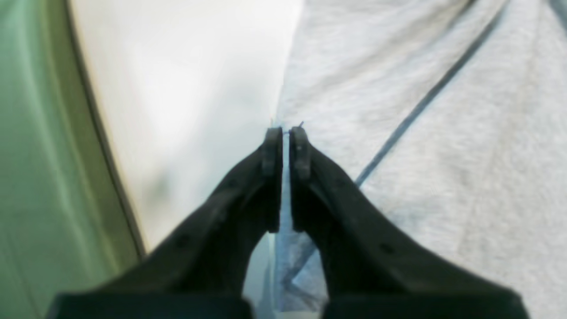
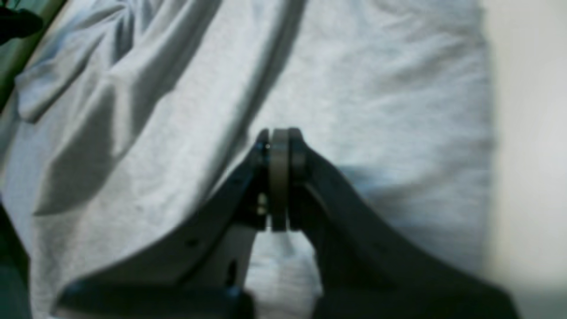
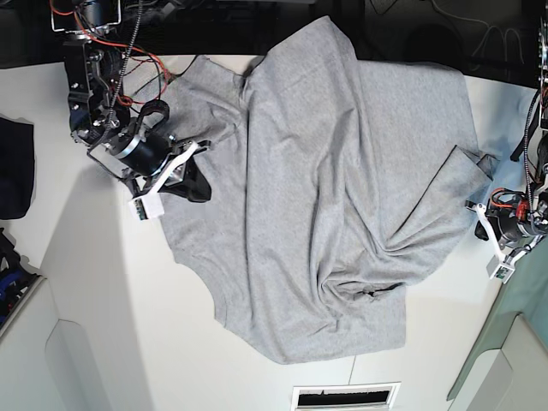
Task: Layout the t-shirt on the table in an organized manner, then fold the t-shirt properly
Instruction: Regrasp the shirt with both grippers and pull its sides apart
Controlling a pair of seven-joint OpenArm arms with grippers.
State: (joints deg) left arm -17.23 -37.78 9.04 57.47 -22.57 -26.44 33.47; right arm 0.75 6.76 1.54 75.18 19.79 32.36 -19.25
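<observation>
The white table fills most of the room's middle, with a thin seam running toward its near edge and a small slotted vent set into it just below the shirt's hem. There are no bins or trays on it that I can see, so nothing sits inside anything; everything lies flat on the top.

The grey t-shirt is spread across the table's centre, plain side up, with no lettering showing. It is far from smooth: long folds run down it lengthwise and a knot of wrinkles gathers low on the side nearest the left arm. One part reaches up to the table's far edge.

A dark cloth lies at the table's edge beyond the right arm, well apart from the shirt. A pale grey-green panel stands beside the table near the left arm.

The right pincer sits over the shirt's edge, its jaws pressed fully together. From the wrist view I cannot tell whether any cloth is caught between them.

The left pincer is at the opposite edge of the shirt, where cloth meets bare table. Its jaws stand very narrow, with a thin sliver of fabric running up between them, so it is pinching the t-shirt's edge.
</observation>
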